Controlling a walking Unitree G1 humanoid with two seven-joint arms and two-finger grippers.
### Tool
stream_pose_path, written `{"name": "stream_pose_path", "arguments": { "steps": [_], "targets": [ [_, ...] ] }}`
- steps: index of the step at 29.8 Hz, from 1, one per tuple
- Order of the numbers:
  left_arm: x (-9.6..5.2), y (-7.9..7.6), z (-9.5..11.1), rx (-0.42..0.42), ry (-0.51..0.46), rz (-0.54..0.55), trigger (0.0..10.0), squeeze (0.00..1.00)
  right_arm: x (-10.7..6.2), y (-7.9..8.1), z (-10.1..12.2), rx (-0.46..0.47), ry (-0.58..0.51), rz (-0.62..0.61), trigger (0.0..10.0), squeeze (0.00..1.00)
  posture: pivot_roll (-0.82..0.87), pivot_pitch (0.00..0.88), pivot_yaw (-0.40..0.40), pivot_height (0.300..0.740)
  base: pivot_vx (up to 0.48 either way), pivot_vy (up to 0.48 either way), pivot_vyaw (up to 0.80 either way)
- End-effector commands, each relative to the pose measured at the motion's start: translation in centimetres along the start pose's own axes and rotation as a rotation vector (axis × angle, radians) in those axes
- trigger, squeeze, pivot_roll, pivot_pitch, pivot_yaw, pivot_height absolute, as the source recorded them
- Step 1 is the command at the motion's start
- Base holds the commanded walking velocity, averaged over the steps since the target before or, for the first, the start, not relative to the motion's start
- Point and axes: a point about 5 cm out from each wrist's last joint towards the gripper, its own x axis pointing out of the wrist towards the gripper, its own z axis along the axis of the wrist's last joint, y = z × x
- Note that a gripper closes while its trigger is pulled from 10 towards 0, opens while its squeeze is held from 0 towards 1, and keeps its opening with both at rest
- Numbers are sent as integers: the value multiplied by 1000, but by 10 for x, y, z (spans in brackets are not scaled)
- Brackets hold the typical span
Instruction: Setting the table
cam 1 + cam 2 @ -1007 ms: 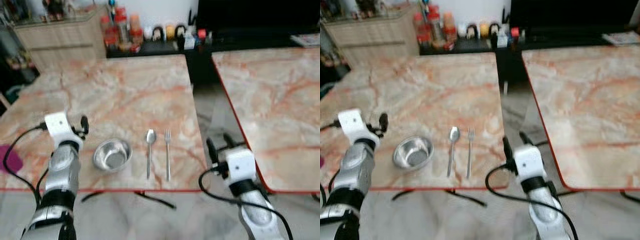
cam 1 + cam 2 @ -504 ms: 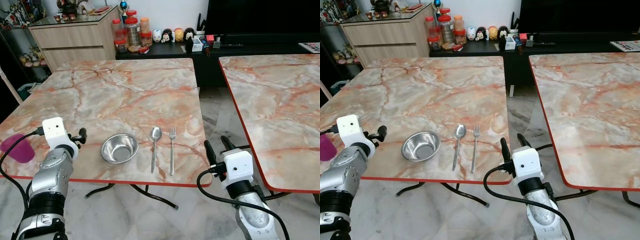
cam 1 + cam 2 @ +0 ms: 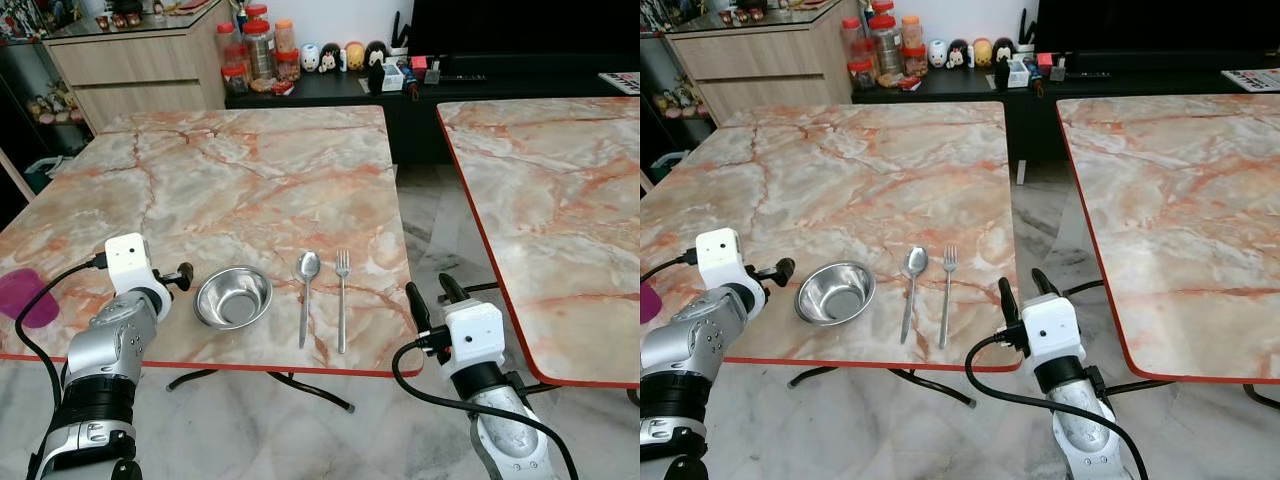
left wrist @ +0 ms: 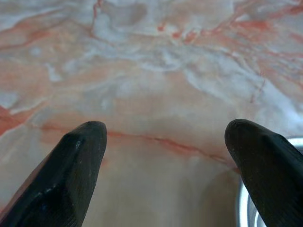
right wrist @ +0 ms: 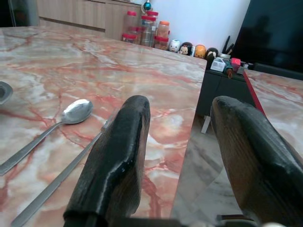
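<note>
on the marble table [image 3: 250, 180] an empty steel bowl [image 3: 233, 297] sits between open left end effector [image 4: 165, 170] and spoon [image 3: 306, 294].

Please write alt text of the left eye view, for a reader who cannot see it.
A steel bowl, a spoon and a fork lie in a row near the front edge of a marble table. The left gripper is beside the bowl, and the right gripper is open, just off the table's corner.

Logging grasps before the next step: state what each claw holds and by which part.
Nothing is held. The left claw is open above the table beside the bowl; the right claw is open, off the table's edge.
</note>
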Motion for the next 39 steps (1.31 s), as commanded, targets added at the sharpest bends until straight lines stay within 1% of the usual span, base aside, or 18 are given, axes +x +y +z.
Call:
{"name": "stream_pose_path", "arguments": {
  "steps": [1, 5, 8, 12, 15, 17, 20, 21, 22, 23, 26, 27, 28, 32, 39],
  "targets": [
    [-3, -1, 0, 3, 14, -16, 10000, 0, -2, 2, 3, 2, -4, 8, 10000, 0, -84, 55, 93, 740, 0, 0, 0],
    [-5, -1, 0, 13, 36, -47, 10000, 0, -9, 8, 1, 0, 8, 17, 10000, 0, -75, 71, 113, 740, 0, 0, 0],
    [-5, -7, 3, 35, 38, -95, 10000, 0, -11, 10, 0, 9, 18, 19, 10000, 0, -73, 71, 117, 740, 0, 0, 0],
    [-5, -10, 7, 48, 37, -111, 10000, 0, -15, 12, 0, 12, 25, 17, 10000, 0, -74, 77, 128, 740, 0, 0, 0],
    [-4, -12, 9, 42, 41, -113, 10000, 0, -16, 12, 0, 14, 28, 15, 10000, 0, -77, 81, 127, 740, 0, 0, 0],
    [-3, -14, 9, 28, 40, -117, 10000, 0, -16, 12, 0, 13, 28, 13, 10000, 0, -78, 81, 125, 740, 0, 0, 0],
    [0, -11, 9, -45, 23, -85, 10000, 0, -14, 11, 0, 12, 29, 13, 10000, 0, -79, 79, 119, 740, 0, 0, 0],
    [1, -7, 8, -92, 24, -55, 10000, 0, -14, 10, 1, 11, 28, 14, 10000, 0, -81, 79, 117, 740, 0, 0, 0],
    [1, -7, 8, -92, 24, -55, 10000, 0, -14, 10, 1, 11, 28, 14, 10000, 0, -81, 79, 117, 740, 0, 0, 0],
    [2, -4, 7, -125, 30, -38, 10000, 0, -13, 10, 1, 10, 28, 15, 10000, 0, -81, 77, 115, 740, 0, 0, 0],
    [2, 1, 3, -160, 49, -15, 10000, 0, -12, 9, 1, 9, 28, 15, 10000, 0, -81, 76, 116, 740, 0, 0, 0],
    [2, 1, 3, -160, 49, -15, 10000, 0, -12, 9, 1, 9, 28, 15, 10000, 0, -81, 76, 116, 740, 0, 0, 0],
    [2, 2, 0, -181, 69, -18, 10000, 0, -12, 9, 1, 7, 27, 14, 10000, 0, -83, 75, 117, 740, 0, 0, 0],
    [3, 0, -5, -199, 105, -38, 10000, 0, -12, 10, 1, 7, 26, 13, 10000, 0, -83, 76, 118, 740, 0, 0, 0],
    [3, -4, -8, -194, 123, -77, 10000, 0, -11, 10, 1, 7, 27, 12, 10000, 0, -82, 78, 119, 740, 0, 0, 0]
  ]
}}
